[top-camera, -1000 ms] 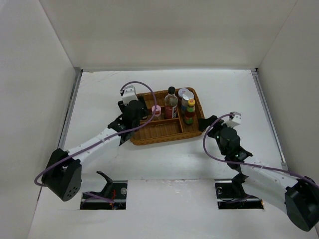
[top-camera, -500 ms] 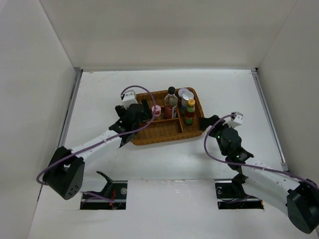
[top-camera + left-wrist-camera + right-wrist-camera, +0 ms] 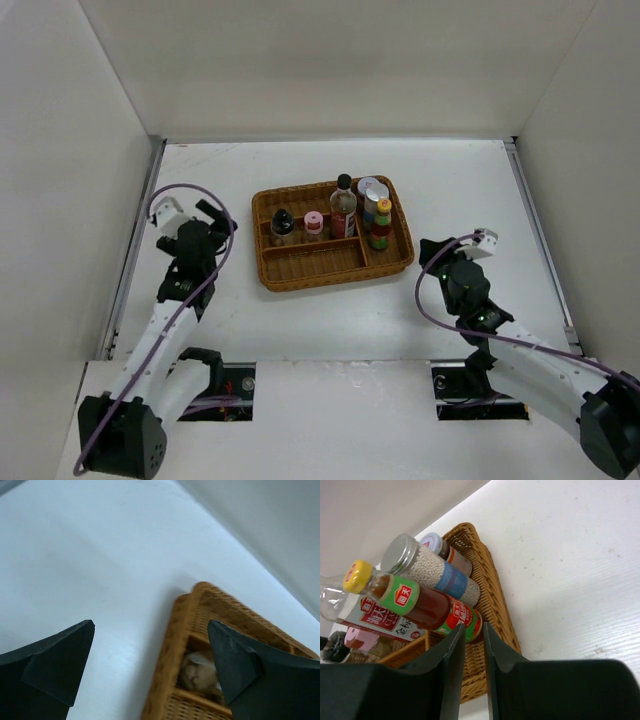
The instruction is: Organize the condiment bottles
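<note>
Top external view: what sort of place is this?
Probably a robot test cell, not a kitchen: white walls box in the table, and the only props are a wicker tray of condiment bottles.

Right tool [image 3: 474, 630]: fingers smooth, matt black plastic. Wicker tray [image 3: 492, 597] just ahead of it: woven cane, rough, tan, slight sheen. Silver-lidded jar [image 3: 427, 567]: bright metal lid, clear wall, blue band matt like paper. Yellow-capped bottle [image 3: 415, 602]: glossy clear body, glossy printed label, plastic cap. Tabletop [image 3: 580, 570] beside the tool: white, matt, faintly streaked. Left tool [image 3: 150, 625]: same matt black plastic.
</note>
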`<move>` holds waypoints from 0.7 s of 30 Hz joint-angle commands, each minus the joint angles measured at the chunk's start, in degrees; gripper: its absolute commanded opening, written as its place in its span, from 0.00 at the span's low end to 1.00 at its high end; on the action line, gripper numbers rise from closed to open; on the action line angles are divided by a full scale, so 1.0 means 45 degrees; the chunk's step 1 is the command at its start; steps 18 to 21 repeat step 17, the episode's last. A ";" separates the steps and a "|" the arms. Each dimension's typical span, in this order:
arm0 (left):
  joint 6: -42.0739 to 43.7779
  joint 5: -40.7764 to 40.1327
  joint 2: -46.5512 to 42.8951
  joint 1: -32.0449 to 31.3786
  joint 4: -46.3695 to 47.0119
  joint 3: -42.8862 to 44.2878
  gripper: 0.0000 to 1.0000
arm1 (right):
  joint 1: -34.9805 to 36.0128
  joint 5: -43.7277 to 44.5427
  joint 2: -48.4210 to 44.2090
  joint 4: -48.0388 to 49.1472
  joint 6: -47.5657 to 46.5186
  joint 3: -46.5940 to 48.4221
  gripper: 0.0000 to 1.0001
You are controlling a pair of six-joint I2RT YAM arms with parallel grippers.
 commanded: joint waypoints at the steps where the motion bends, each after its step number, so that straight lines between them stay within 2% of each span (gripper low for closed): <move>1: -0.1978 0.2395 0.0181 0.1886 -0.1485 -0.1026 1.00 | -0.0228 0.0569 0.0011 -0.0067 0.0301 0.0248 0.28; 3: -0.2391 0.3335 0.0338 0.2923 -0.1760 -0.1476 1.00 | -0.0307 0.0688 0.0070 -0.0164 0.0437 0.0248 0.42; 6: -0.2412 0.3475 0.0320 0.3591 -0.1897 -0.2043 1.00 | -0.0249 0.0726 -0.0260 -0.0107 0.0458 0.0131 0.74; 8: -0.2412 0.3417 0.0241 0.3573 -0.1956 -0.2181 1.00 | -0.0346 0.0921 -0.0437 -0.0087 0.0496 -0.0025 0.85; 11: -0.2315 0.3203 0.0124 0.3339 -0.2093 -0.2064 1.00 | -0.0405 0.0981 -0.0418 -0.0087 0.0516 -0.0007 0.89; 17: -0.2256 0.2773 0.0065 0.2617 -0.1819 -0.1812 1.00 | -0.0443 0.0942 -0.0438 -0.0087 0.0536 -0.0045 0.91; 21: -0.2256 0.2773 0.0065 0.2617 -0.1819 -0.1812 1.00 | -0.0443 0.0942 -0.0438 -0.0087 0.0536 -0.0045 0.91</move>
